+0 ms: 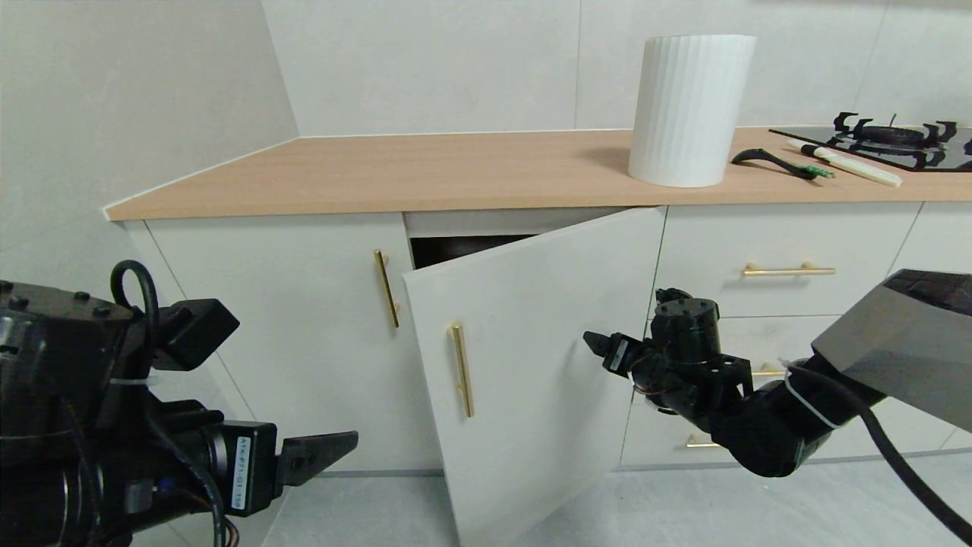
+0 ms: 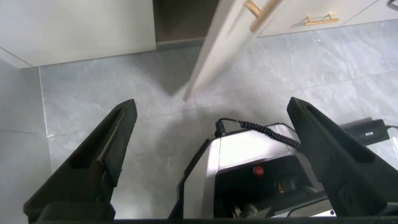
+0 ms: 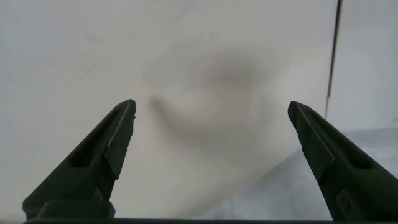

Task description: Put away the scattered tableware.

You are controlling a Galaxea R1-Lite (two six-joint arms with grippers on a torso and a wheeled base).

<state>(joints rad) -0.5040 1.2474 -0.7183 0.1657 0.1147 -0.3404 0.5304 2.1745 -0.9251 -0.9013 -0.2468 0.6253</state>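
On the wooden countertop (image 1: 425,171) lie a black spoon (image 1: 767,159) and a white-handled utensil (image 1: 850,165), both to the right of a tall white ribbed container (image 1: 687,110). Below the counter a white cabinet door (image 1: 531,342) with a gold handle (image 1: 461,368) stands partly swung out, showing a dark gap at its top. My right gripper (image 1: 604,349) is open close to the door's face (image 3: 205,62), near its hinge side, holding nothing (image 3: 211,106). My left gripper (image 1: 334,444) hangs low at the left, open and empty (image 2: 211,106), above the floor.
A black gas hob (image 1: 896,140) sits at the counter's far right. Drawers with gold handles (image 1: 788,269) lie right of the open door, and a shut door with a gold handle (image 1: 386,287) lies left of it. The grey tiled floor (image 2: 112,81) lies below.
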